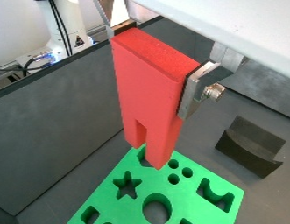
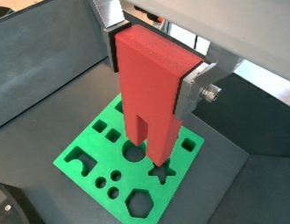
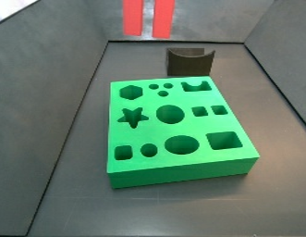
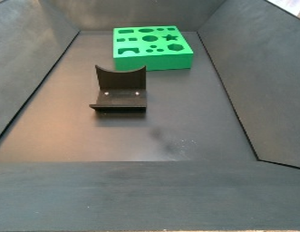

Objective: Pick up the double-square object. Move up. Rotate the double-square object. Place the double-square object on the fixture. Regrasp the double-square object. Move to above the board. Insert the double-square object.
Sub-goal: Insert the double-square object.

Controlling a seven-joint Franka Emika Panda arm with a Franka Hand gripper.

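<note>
Clamped between the flat silver fingers of the gripper (image 2: 157, 66), the small bright red notched double-square object (image 2: 152, 92) hangs prongs-down high over the thick green cutout board (image 2: 100, 153), probably off its slot, so align before descending slowly.

The double-square object (image 2: 150, 87), a bright red elongated block, hangs upright in the gripper (image 2: 157, 74) with its two square prongs pointing down above the board (image 2: 100, 157). The board (image 3: 180, 125), a thick green slab with star, hexagon, circle, oval and square cutouts, lies flat on the dark floor. The fixture (image 3: 189, 60), a dark block with a concave top, stands just beyond the board's far edge.
</note>
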